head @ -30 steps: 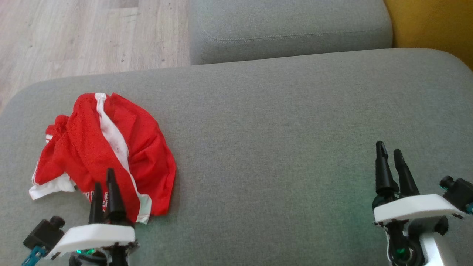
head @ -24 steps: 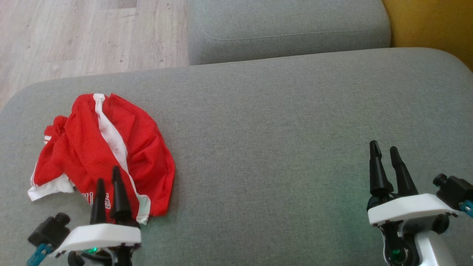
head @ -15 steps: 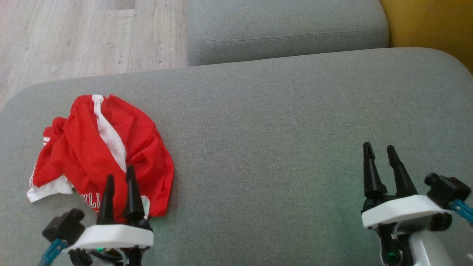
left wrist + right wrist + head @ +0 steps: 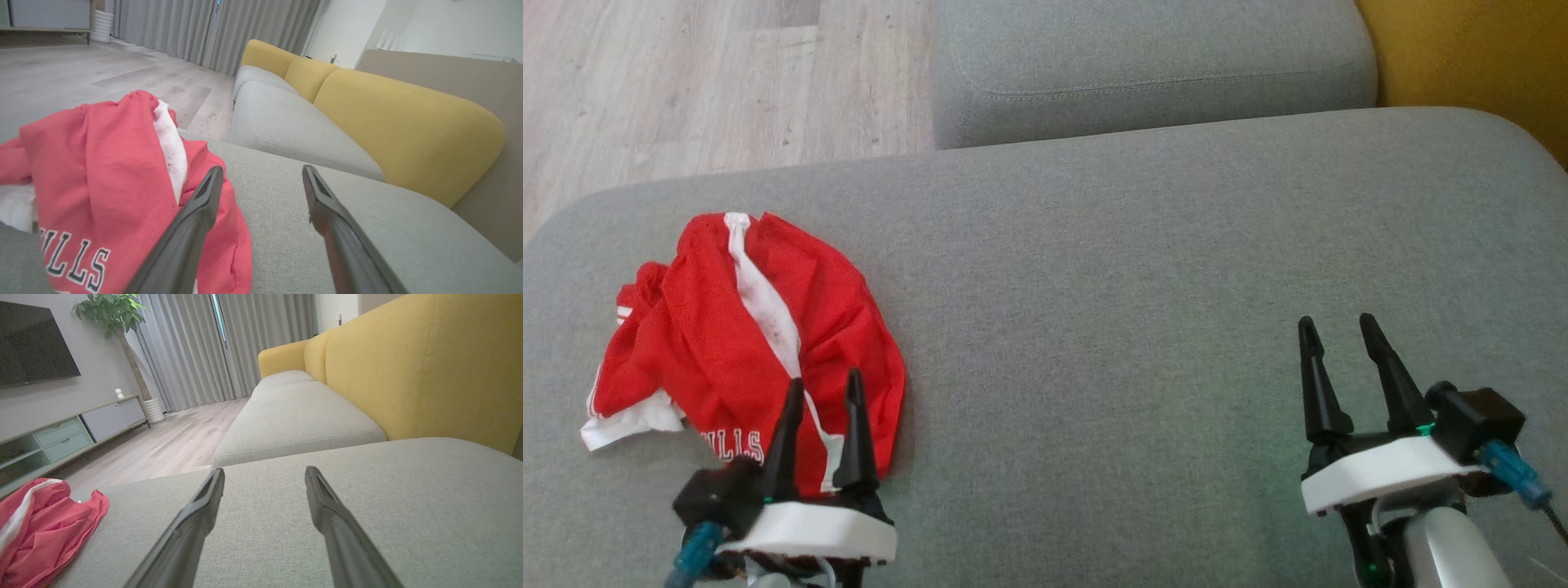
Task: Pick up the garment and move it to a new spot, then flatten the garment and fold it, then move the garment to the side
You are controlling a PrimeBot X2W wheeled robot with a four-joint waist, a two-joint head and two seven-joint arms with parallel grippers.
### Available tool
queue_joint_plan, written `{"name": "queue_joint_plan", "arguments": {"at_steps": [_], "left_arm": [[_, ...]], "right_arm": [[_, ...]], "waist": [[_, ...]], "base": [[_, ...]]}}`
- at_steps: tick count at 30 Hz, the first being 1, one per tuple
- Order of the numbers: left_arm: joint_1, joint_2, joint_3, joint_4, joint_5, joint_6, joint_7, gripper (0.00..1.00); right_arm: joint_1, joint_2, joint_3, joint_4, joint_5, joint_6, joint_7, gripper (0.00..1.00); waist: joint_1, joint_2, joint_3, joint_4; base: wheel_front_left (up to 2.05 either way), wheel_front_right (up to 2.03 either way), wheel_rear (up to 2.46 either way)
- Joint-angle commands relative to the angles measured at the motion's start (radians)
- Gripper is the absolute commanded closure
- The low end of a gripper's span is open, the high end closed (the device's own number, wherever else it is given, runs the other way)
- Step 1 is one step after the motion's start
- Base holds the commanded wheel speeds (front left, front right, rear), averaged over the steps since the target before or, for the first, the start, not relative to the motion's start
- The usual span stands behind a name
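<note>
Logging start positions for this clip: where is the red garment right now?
Head view: the red garment lies crumpled on the left part of the grey sofa cushion, directly ahead of the left gripper, whose open fingers overlap its near edge.

a home living room. a long sofa (image 4: 302, 412) with grey seat cushions and yellow backrests (image 4: 408, 367) runs toward floor-length grey curtains (image 4: 192, 351). a flat television (image 4: 32, 343) hangs on the wall above a low cabinet (image 4: 61, 435) with pale drawers and open shelves. a leafy potted plant (image 4: 116, 312) in a white ribbed pot stands at the cabinet's far end. the floor (image 4: 171, 445) is pale wood planks.
</note>
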Motion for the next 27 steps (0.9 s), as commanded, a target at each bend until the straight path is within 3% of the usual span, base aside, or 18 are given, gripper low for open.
{"name": "queue_joint_plan", "arguments": {"at_steps": [1, 11, 15, 19, 22, 27], "left_arm": [[-0.028, 0.023, 0.002, -0.027, 0.049, 0.011, -0.016, 0.0], [-0.035, 0.048, -0.045, -0.041, 0.169, 0.053, -0.045, 0.0], [-0.041, 0.077, -0.102, -0.026, 0.269, 0.081, -0.057, 0.0], [-0.042, 0.063, -0.122, -0.032, 0.27, 0.093, -0.068, 0.0], [-0.034, 0.044, -0.097, -0.051, 0.233, 0.081, -0.077, 0.0], [-0.012, 0.013, -0.033, -0.08, 0.188, 0.023, -0.092, 0.0]], "right_arm": [[-0.043, -0.007, 0.026, -0.044, -0.056, 0.006, -0.019, 0.0], [-0.047, -0.007, 0.058, -0.058, -0.199, 0.006, -0.049, 0.0], [-0.049, -0.007, 0.07, -0.067, -0.25, 0.006, -0.06, 0.0], [-0.045, -0.008, 0.087, -0.086, -0.264, 0.007, -0.072, 0.0], [-0.034, -0.008, 0.088, -0.089, -0.217, 0.007, -0.081, 0.0], [-0.016, -0.008, 0.081, -0.067, -0.106, 0.007, -0.096, 0.0]], "waist": [[0.0, 0.0, 0.0, -0.001], [0.0, 0.0, 0.0, -0.003], [0.0, 0.0, -0.001, -0.003], [0.0, 0.0, -0.003, -0.004], [0.0, 0.0, -0.002, -0.005], [0.0, 0.0, -0.003, -0.007]], "base": [[0.0, 0.0, 0.0], [0.0, 0.0, 0.0], [0.0, 0.0, 0.0], [0.0, 0.0, 0.0], [0.0, 0.0, 0.0], [0.0, 0.0, 0.0]]}}
